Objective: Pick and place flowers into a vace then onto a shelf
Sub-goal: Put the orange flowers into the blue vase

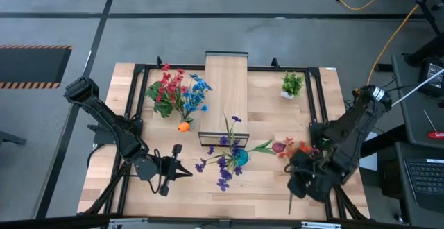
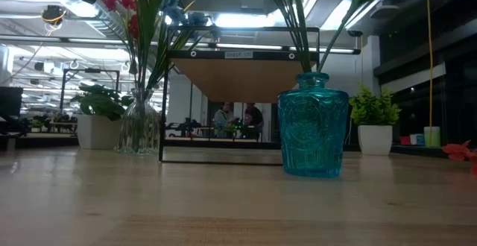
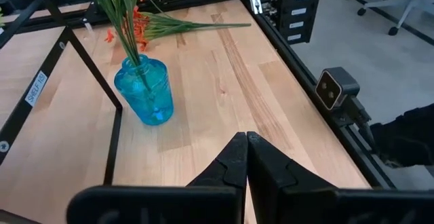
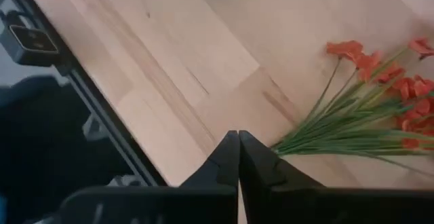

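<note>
High view: The shelf (image 1: 225,94) stands at the middle of the counter (image 1: 263,180). A clear vase of red and blue flowers (image 1: 177,94) sits just beside its left edge. A blue vase (image 1: 239,157) holding purple blooms stands at its near end. An orange stem (image 1: 295,149) lies loose on the counter, right of the blue vase. The right gripper (image 1: 300,182) is placed near that stem's lower end. The left gripper (image 1: 186,173) waits near the counter's front, left of the blue vase. A small potted plant (image 1: 292,85) stands at the far right.

Low view: The blue vase is seen upright in front of the shelf frame. Ceiling lights and people are noted in the room behind.

Left wrist view: The left jaws are pressed together, holding nothing.

Right wrist view: The right jaws are pressed together beside the orange stem; no stalk is seen between them, so the closure appears to have missed. For a sound pick, the jaws should be spread, set astride the bundled stalks near the cut end, then closed. The counter is light wood with a black rail (image 4: 102,108) at its edge.
</note>
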Motion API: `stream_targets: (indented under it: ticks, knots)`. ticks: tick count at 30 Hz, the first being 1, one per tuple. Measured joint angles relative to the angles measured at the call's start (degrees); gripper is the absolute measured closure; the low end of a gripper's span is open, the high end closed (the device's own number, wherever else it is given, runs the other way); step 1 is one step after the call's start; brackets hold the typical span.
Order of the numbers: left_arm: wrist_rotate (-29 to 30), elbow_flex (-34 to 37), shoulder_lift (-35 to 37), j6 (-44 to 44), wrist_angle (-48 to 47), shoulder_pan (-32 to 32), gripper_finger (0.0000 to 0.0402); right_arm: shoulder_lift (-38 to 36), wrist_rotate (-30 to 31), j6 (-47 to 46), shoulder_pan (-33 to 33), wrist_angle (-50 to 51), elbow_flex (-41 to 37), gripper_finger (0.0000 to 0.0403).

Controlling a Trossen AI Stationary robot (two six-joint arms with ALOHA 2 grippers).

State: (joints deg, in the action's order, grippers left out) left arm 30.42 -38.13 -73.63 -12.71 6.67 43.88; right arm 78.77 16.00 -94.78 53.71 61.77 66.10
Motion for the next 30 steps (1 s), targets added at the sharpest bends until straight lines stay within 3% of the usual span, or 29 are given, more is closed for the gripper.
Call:
stream_targets:
  ticks: [5,10,23,30]
  knots:
    - [0.0,0.0,0.01,0.0,-0.91,0.0,0.0399,4.94,5.89,-10.41,5.3,4.18,4.19,0.0397]
    - [-0.02,0.0,0.0,0.02,-0.97,0.0,0.0394,7.46,6.32,-19.9,7.77,6.01,3.76,0.0396]
    - [0.0,0.0,0.0,0.83,-1.19,0.0,0.0399,13.34,6.4,-20.61,8.0,6.48,3.64,0.0394]
    - [0.0,0.0,0.0,1.44,-1.17,0.0,0.0398,15.53,6.42,-20.9,8.0,5.97,3.62,0.0328]
